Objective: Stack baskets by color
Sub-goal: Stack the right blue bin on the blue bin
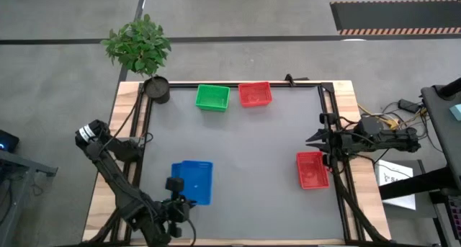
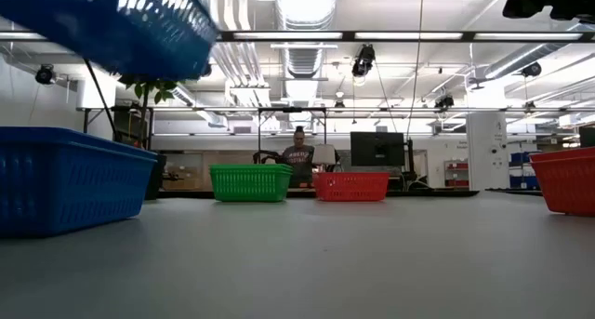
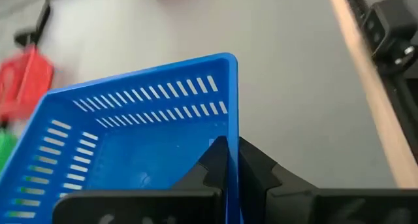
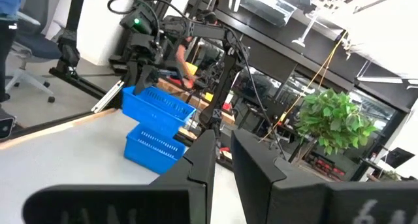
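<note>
My left gripper point(image 1: 176, 186) is shut on a blue basket point(image 2: 139, 26) and holds it in the air over a second blue basket point(image 2: 65, 179), which stands on the table near the left front. In the right wrist view the held basket point(image 4: 160, 103) hangs just above the lower one point(image 4: 153, 149). A green basket point(image 1: 212, 97) and a red basket point(image 1: 254, 93) stand side by side at the far edge. Another red basket point(image 1: 311, 169) stands at the right edge. My right gripper point(image 1: 311, 141) waits above that edge with a narrow gap between its fingers and nothing in it. My left gripper pinches one slotted side wall of the blue basket at its rim point(image 3: 231, 129), a little back from a corner, one finger inside the basket and one outside. The fingers come slanting down from the table's near left. The basket is lifted clear and tilted.
A round black pot point(image 1: 157, 88) with a leafy plant stands at the far left corner. A black frame point(image 1: 322, 103) runs along the mat's edges. The grey mat point(image 1: 252, 168) lies bare in its middle. A person point(image 2: 299, 156) sits in the room behind the table.
</note>
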### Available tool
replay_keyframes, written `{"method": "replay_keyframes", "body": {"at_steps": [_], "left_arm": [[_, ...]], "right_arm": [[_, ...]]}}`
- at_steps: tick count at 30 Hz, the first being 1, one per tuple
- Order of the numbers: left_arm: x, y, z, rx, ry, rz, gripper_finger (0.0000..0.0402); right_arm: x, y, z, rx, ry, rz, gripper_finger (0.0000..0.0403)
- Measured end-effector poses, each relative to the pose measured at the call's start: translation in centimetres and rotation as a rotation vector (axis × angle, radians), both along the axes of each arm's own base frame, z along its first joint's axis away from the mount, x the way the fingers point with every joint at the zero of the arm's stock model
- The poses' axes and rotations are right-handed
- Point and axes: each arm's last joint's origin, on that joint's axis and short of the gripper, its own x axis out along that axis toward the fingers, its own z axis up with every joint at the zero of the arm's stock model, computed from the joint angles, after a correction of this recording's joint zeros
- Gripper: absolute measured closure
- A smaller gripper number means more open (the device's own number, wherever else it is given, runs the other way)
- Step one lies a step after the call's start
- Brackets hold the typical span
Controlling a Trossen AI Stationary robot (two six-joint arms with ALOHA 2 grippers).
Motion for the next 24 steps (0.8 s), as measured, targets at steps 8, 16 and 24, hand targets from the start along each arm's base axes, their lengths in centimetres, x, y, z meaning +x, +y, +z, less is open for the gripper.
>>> {"method": "replay_keyframes", "body": {"at_steps": [8, 16, 24], "left_arm": [[-2.1, -0.2, -1.1, 0.001, 0.052, 0.057, 0.0401], [-2.6, 0.6, -3.0, -0.049, 0.062, 0.187, 0.0401], [-2.9, 1.0, -4.3, -0.074, 0.064, 0.244, 0.0401]], "right_arm": [[0.0, 0.0, -0.1, 0.003, 0.004, 0.001, 0.0359], [0.1, 0.0, -0.1, 0.003, 0.005, 0.001, 0.0359], [0.1, 0.0, -0.1, 0.003, 0.005, 0.000, 0.0359]]}}
